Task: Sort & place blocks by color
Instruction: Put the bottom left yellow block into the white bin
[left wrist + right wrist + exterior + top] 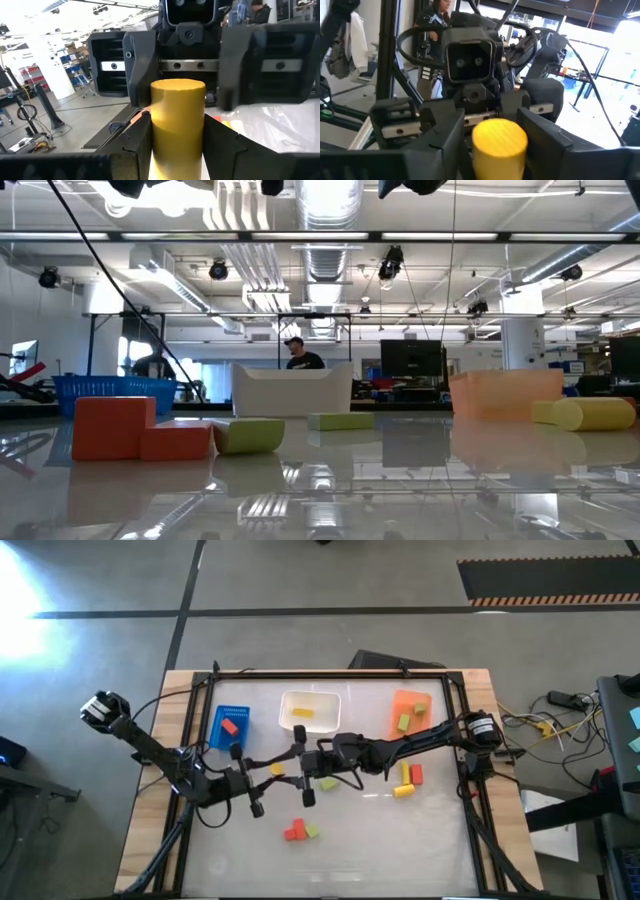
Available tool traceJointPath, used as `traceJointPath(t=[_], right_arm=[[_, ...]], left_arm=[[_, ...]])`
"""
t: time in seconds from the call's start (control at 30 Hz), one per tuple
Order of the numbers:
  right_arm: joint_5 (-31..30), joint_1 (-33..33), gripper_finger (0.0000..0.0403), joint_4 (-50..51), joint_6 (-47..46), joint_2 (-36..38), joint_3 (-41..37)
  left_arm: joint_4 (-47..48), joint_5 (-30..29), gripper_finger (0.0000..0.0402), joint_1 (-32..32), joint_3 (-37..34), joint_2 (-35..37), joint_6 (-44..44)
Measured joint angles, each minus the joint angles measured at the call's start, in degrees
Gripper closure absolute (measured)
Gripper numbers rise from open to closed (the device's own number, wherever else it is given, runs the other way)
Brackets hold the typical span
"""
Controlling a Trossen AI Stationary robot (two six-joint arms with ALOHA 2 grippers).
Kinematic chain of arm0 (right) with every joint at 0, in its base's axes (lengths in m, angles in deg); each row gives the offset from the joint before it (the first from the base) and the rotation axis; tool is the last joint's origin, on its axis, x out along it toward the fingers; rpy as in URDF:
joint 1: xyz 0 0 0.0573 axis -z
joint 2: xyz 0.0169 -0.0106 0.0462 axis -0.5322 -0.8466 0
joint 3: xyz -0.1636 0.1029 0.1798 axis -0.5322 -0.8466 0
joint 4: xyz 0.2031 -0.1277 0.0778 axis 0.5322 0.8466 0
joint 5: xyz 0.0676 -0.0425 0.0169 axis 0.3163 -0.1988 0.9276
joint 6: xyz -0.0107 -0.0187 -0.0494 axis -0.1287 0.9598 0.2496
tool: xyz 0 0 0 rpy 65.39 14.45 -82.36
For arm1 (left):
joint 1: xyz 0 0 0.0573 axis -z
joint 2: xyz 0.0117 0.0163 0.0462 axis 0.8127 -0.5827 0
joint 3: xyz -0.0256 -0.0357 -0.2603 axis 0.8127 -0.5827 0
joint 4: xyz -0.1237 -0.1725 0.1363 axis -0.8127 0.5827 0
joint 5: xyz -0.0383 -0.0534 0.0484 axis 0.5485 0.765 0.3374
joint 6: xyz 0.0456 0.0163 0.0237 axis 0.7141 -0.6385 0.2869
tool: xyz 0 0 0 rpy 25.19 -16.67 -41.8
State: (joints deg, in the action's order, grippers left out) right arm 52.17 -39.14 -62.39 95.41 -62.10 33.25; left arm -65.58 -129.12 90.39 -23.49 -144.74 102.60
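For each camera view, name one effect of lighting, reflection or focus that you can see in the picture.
High view: strong glare whitens the floor at upper left, and the table has a sheen. Low view: the glossy tabletop mirrors the red blocks and ceiling lights. Left wrist view: the yellow block is sharp, the room behind washed out. Right wrist view: bright windows bleach the background.

Two black jointed arms trail black cables, each gripper showing bright screws.

An industrial lab or workshop hall: bare ventilation ducts (325, 205) and strip lights run overhead, above the desk (400, 480); monitors (412, 360) and a standing person (298, 354) show beyond it, concrete floor (300, 575) around it.
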Motion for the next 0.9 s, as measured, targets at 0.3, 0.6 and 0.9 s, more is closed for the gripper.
traceJointPath(t=[0.3,0.6,0.9], right_arm=[[-0.02,0.13,0.0284,0.82,1.72,-0.01,-0.17],[0.4,0.48,0.0284,2.96,2.08,0.07,-0.16],[0.83,0.5,0.0284,7.63,3.14,0.41,-0.19]], left_arm=[[0.13,0.21,0.0273,0.0,0.1,-0.07,-0.08],[0.31,0.2,0.0268,-0.02,-0.07,-0.11,-1.77],[1.39,-0.56,0.0177,0.01,-1.07,-0.08,-3.6]])
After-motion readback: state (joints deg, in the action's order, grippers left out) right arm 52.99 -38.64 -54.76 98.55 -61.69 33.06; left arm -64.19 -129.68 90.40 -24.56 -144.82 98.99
